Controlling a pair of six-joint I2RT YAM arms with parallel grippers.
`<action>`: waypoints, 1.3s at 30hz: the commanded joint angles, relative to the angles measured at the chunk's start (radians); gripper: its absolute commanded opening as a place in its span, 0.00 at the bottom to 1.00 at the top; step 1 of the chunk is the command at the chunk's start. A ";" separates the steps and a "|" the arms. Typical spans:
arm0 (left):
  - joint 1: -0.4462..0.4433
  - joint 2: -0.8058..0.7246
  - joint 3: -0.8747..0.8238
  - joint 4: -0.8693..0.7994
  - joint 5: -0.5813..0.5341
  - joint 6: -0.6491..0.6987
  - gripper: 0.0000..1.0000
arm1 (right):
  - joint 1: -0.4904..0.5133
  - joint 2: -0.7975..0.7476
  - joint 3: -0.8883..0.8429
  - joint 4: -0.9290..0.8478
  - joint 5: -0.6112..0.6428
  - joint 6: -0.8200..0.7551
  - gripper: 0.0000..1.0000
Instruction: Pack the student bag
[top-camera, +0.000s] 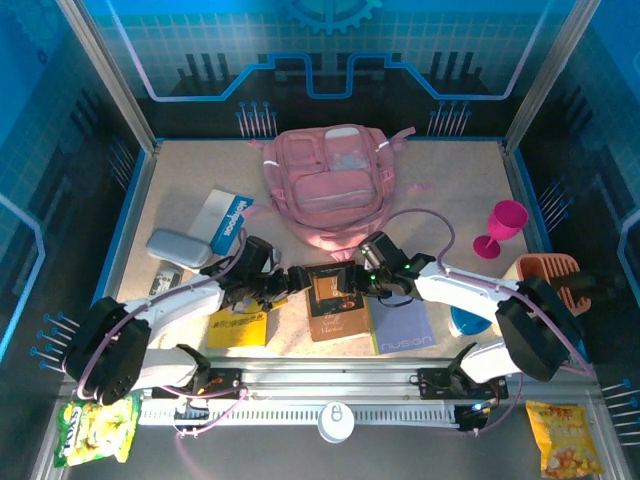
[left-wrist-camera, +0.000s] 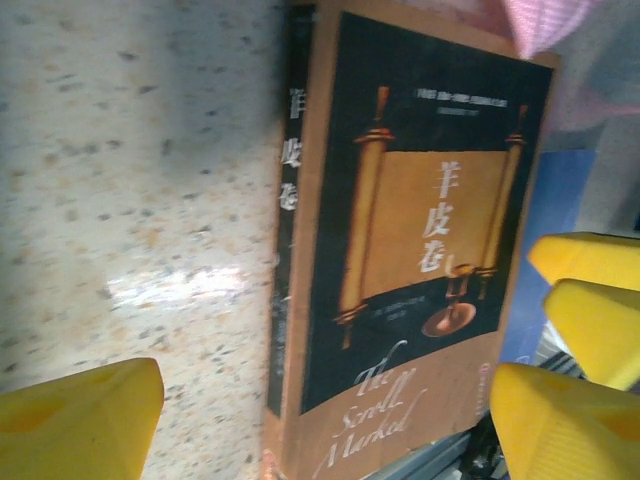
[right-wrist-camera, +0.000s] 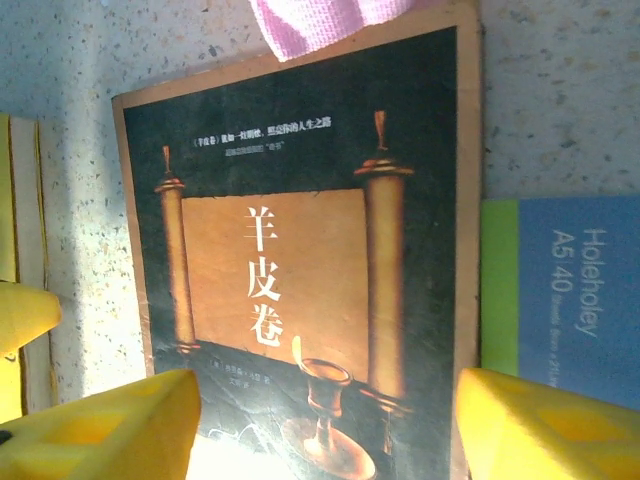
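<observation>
The student bag (top-camera: 325, 180), a large soft pink fabric backpack with zip pockets and pale trim, lies flat at the middle of the far edge of the speckled beige surface (top-camera: 480, 180), pockets facing up. A pink fabric strap end (right-wrist-camera: 320, 18) from it rests over the far edge of a brown paperback book with a golden scroll on its dark cover (top-camera: 335, 300). This book lies just nearer than the bag, about the middle of the surface.

Both grippers hover over the book, on the near side of the bag and apart from its body. The left gripper (left-wrist-camera: 325, 380) comes in from the book's left edge. Its yellow fingers (left-wrist-camera: 80, 420) stand wide apart, one over bare surface and the other over the cover, gripping nothing. The right gripper (right-wrist-camera: 328, 385) comes in from the right, its jaws likewise wide above the cover and holding nothing.

Just beside the book's right edge lies a blue notebook with a green strip (right-wrist-camera: 570, 290), and to the book's left a yellow booklet (top-camera: 237, 325). Toward the left edge lie a grey-blue oblong pouch (top-camera: 180, 247) and a white-and-blue flat box (top-camera: 225, 222). Toward the right edge a magenta plastic goblet (top-camera: 503, 228) stands upright.
</observation>
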 joint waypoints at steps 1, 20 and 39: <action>-0.014 0.050 0.008 0.046 0.051 -0.022 0.78 | 0.009 0.039 0.000 0.026 -0.027 0.011 0.65; -0.018 0.189 -0.004 0.158 0.128 0.043 0.62 | 0.013 0.165 -0.013 0.016 0.013 0.091 0.60; -0.019 0.143 -0.049 0.405 0.277 -0.026 0.59 | -0.014 0.171 -0.093 0.099 -0.023 0.117 0.60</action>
